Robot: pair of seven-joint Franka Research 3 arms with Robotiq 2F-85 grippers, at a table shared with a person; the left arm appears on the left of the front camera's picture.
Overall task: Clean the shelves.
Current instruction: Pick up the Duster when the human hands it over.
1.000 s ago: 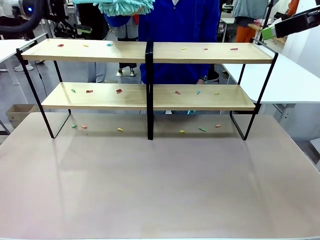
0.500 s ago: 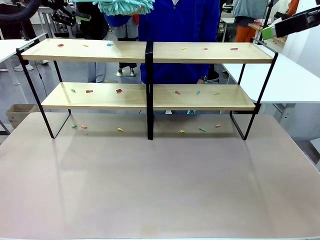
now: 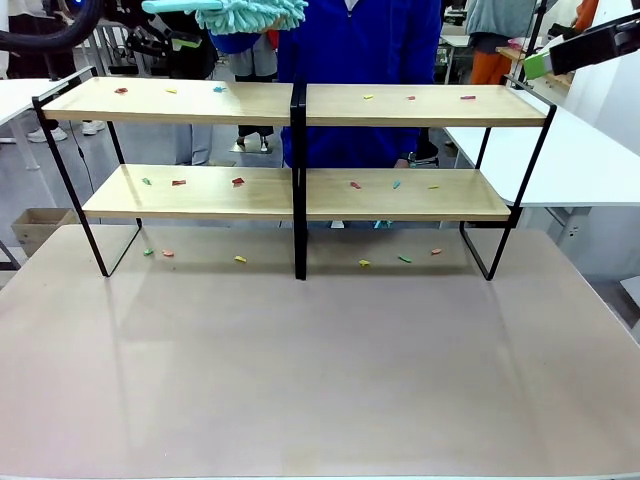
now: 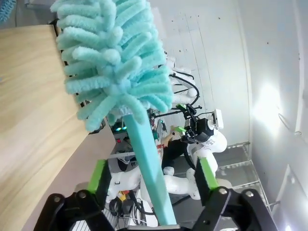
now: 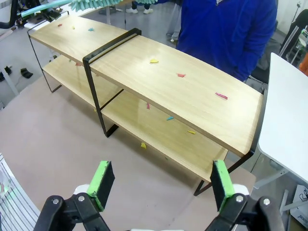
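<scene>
The left gripper [image 4: 154, 175] has its jaws spread around the duster handle [image 4: 144, 163], the right gripper [image 5: 162, 182] gapes empty: pinch the handle squarely before sweeping the shelves [image 3: 420, 112].

Two shelves [image 3: 250, 100], one duster [image 3: 250, 12] (eighteen scraps [image 3: 178, 182])

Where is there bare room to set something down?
The tabletop in front of the shelves is bare. The upper board has a free stretch just left of the central post. Small scraps dot both boards and the strip beneath.
</scene>
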